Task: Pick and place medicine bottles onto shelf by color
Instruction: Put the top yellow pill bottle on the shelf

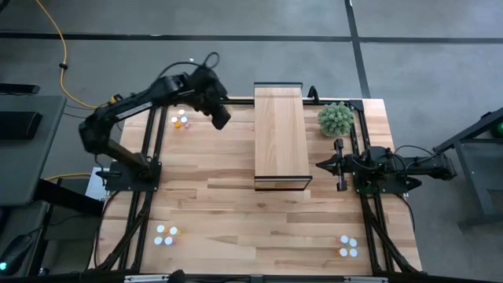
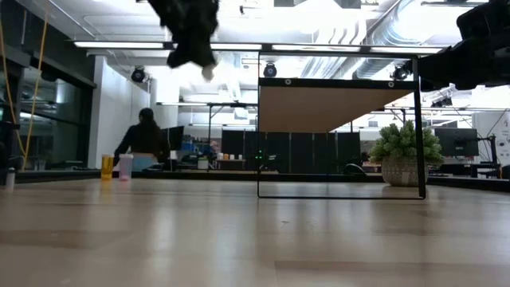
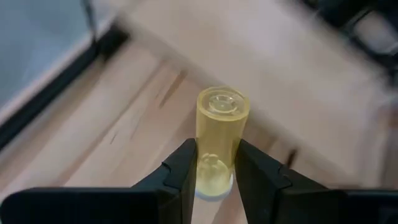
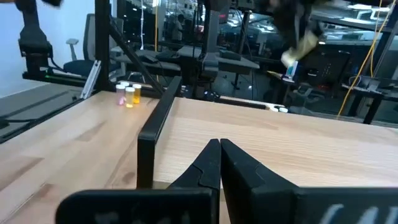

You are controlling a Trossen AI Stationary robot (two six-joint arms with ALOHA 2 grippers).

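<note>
2 arms (image 1: 126,118), 1 shelf (image 1: 280,134), 1 plant (image 1: 336,119).

Overhead, straight down on the whole tabletop (image 1: 236,204); level across it at surface height (shelf (image 1: 280,134) shared with overhead); close behind each pincer, facing forward.

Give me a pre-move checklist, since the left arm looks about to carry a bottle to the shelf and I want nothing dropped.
1. Left gripper shut on the yellow bottle: ok.
2. Bottle lifted off the table: ok.
3. Shelf top free where it will land: ok.
4. Right gripper shut, parked beside the shelf, out of the path: ok.
5. Plant away from the path: ok.
6. Which shelf spot suits yellow: cannot tell.
</note>
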